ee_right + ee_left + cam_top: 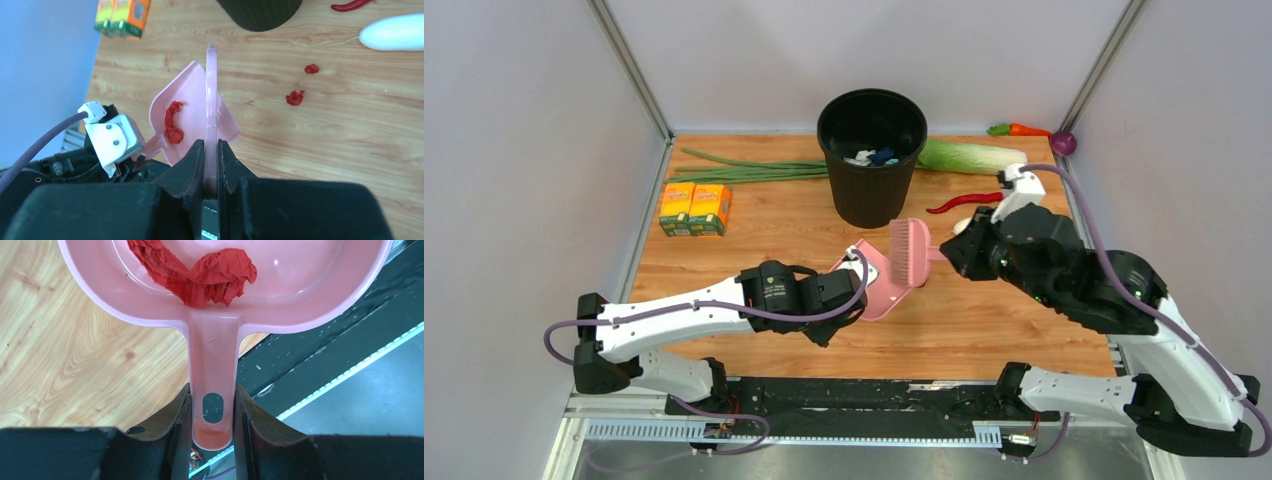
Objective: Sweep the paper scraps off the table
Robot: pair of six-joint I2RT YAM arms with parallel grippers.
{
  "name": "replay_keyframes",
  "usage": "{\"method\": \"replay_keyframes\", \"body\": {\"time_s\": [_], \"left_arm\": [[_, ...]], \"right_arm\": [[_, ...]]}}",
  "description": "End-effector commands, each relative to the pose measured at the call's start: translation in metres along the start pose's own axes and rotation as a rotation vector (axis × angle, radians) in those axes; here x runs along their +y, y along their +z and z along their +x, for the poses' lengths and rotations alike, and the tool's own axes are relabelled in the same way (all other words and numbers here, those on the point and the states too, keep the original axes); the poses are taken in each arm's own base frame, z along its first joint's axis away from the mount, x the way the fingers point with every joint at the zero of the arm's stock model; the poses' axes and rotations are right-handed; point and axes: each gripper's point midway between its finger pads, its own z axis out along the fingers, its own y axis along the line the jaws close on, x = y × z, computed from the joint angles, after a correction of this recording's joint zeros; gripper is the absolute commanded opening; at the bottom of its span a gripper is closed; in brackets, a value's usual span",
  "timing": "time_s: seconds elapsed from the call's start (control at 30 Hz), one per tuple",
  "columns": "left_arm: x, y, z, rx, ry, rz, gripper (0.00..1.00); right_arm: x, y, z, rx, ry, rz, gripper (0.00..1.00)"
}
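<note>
toward the table's (994, 335) front edge, left gripper (212, 407) pinches a dustpan (310, 285) holding paper scraps (210, 277); right gripper (211, 152) pinches the brush (212, 95).

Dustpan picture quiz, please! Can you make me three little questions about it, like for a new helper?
1. True or false: the dustpan is empty.
2. Which tool grips the brush: A left, B right?
3. In the right wrist view, how many paper scraps lie loose on the table?
Key: 1 false, red paper lies in it; 2 B, the right tool; 3 two.
</note>
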Motion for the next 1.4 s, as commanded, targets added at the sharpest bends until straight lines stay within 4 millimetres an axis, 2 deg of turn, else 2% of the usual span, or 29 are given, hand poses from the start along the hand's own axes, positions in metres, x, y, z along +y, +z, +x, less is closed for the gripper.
{"method": "replay_keyframes", "body": {"time_s": [0.0,0.1,0.23,0.27,0.3,0.33,0.37,0.4,0.43,0.6,0.7,0.93,1.17,1.37], "left_arm": [[0.002,-0.01,-0.032,-0.06,-0.024,-0.009,0.0],[0.002,-0.013,-0.052,-0.075,-0.033,-0.002,0.0],[0.002,-0.019,-0.083,-0.098,-0.049,0.007,0.0],[0.003,-0.015,-0.087,-0.087,-0.044,0.001,0.0],[0.003,-0.022,-0.098,-0.109,-0.053,0.007,0.0],[0.004,-0.016,-0.101,-0.089,-0.048,-0.004,0.0],[0.003,-0.024,-0.113,-0.118,-0.052,0.007,0.0],[0.006,-0.018,-0.114,-0.092,-0.047,-0.011,0.0],[0.005,-0.025,-0.126,-0.119,-0.054,-0.003,0.0],[0.01,-0.024,-0.158,-0.122,-0.074,0.011,0.0],[0.007,-0.034,-0.183,-0.173,-0.101,0.08,0.0],[0.014,-0.033,-0.228,-0.24,-0.2,0.199,0.0],[0.032,-0.029,-0.272,-0.329,-0.333,0.341,0.0],[0.046,-0.041,-0.314,-0.435,-0.438,0.494,0.0]], "right_arm": [[-0.029,-0.031,-0.028,-0.171,0.203,0.071,0.0],[-0.051,-0.048,-0.03,-0.245,0.319,0.087,0.0],[-0.079,-0.063,-0.024,-0.289,0.423,0.143,0.0],[-0.086,-0.067,-0.022,-0.296,0.437,0.159,0.0],[-0.091,-0.07,-0.021,-0.3,0.453,0.176,0.0],[-0.096,-0.073,-0.02,-0.308,0.466,0.187,0.0],[-0.099,-0.074,-0.02,-0.315,0.461,0.189,0.0],[-0.101,-0.077,-0.022,-0.325,0.463,0.186,0.0],[-0.102,-0.078,-0.021,-0.326,0.465,0.183,0.0],[-0.104,-0.075,-0.014,-0.313,0.466,0.188,0.0],[-0.102,-0.068,-0.009,-0.29,0.46,0.198,0.0],[-0.1,-0.058,-0.001,-0.259,0.449,0.218,0.0],[-0.091,-0.045,0.005,-0.216,0.392,0.223,0.0],[-0.081,-0.027,0.013,-0.183,0.373,0.215,0.0]]}}
